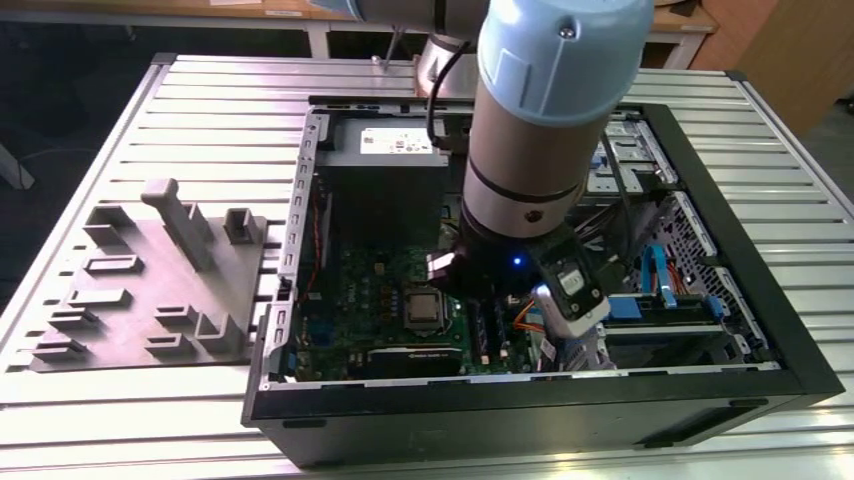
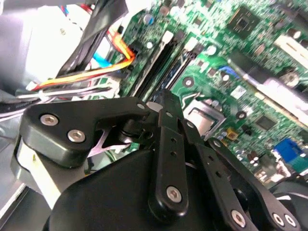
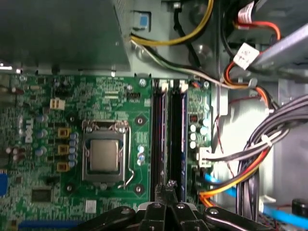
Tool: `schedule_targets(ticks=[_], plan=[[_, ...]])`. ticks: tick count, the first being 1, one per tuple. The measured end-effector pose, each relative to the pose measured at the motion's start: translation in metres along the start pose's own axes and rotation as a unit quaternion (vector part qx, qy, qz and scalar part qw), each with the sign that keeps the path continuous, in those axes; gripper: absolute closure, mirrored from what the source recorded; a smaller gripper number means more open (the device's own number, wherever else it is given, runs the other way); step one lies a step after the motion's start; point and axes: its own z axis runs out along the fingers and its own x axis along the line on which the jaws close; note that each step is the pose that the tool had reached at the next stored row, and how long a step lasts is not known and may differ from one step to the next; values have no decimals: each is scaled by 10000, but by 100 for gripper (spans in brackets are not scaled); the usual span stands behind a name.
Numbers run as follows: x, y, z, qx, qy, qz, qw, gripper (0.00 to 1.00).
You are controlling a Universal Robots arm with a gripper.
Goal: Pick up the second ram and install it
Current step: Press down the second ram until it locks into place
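Black linkages of the tool [image 3: 167,192] meet at a closed tip, clenched on nothing visible, poised at the near end of the slots [image 3: 159,139]. Just ahead of that tip the ram [image 3: 177,139] appears seated in the further slot. Pressing off-centre could probably leave one end unlatched or stress the green board [image 3: 96,96].

Open computer case [image 1: 694,400] lies on the slatted table [image 1: 200,100]. Parts tray [image 1: 147,290] sits beside it, at the exterior view's left. Motherboard [image 3: 43,96] lies inside; memory slots [image 3: 168,139] run beside the processor socket [image 3: 104,156]
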Motion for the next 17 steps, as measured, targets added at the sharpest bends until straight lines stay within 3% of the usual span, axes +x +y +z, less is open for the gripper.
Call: schedule_targets(ticks=[5,17], plan=[[1,-91,-4,17,5,0,10000,90],[4,-100,46,41,12,0,10000,90]])
